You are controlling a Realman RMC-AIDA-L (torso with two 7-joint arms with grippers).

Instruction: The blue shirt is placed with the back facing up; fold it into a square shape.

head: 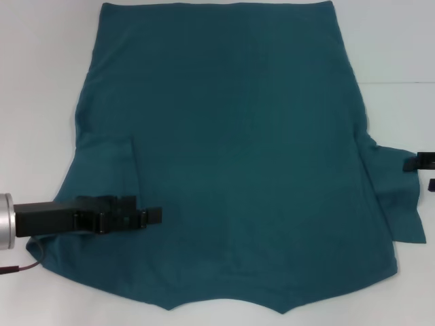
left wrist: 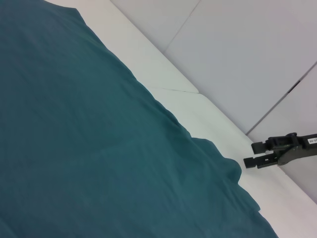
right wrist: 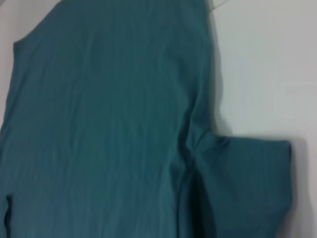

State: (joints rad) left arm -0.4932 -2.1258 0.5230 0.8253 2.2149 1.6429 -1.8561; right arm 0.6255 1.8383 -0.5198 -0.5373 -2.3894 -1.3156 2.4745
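The blue shirt [head: 238, 156] lies flat on the table [head: 41, 81], its left sleeve already folded in beneath the left gripper [head: 155, 216], which is open. The right gripper [head: 416, 164], jaws apart, must next grasp the right sleeve [head: 401, 204] just beside it.

A plain dark teal-blue shirt [head: 238, 156], showing no print or pattern, is lying across a white table [head: 41, 81], its matte fabric reading as one even tone from hem to collar, darkening only slightly along the creases and under the folded left sleeve. The left gripper [head: 153, 216] is showing black over that sleeve, its fingers and housing the same dull black, with a silver-grey metal wrist section and a thin dark red cable trailing behind it. The right gripper [head: 420, 163] is appearing black too at the edge of the right sleeve against the white surface.
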